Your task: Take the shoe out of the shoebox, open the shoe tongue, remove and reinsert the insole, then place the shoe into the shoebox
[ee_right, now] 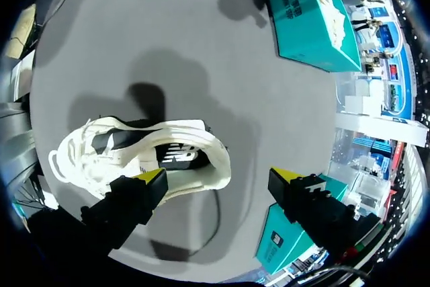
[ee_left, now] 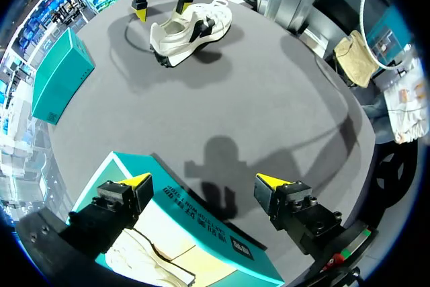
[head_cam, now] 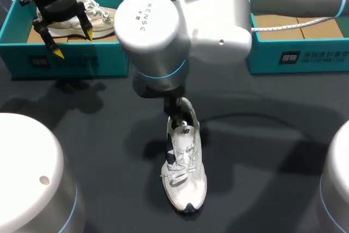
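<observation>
One white shoe [head_cam: 182, 170] stands on its sole on the dark table [head_cam: 272, 162], laced, toe toward the robot. Right gripper [ee_right: 218, 176] hangs directly over the shoe's heel, fingers spread wide; heel opening lies between and below the yellow tips, not gripped. Farther back, left gripper [head_cam: 73, 43] hovers above the front wall of a teal shoebox [head_cam: 65, 61], fingers likewise apart and holding nothing. That box contains a second shoe [head_cam: 82, 12]. Another teal shoebox [head_cam: 297, 53] sits at the far right edge, well apart from the first.
</observation>
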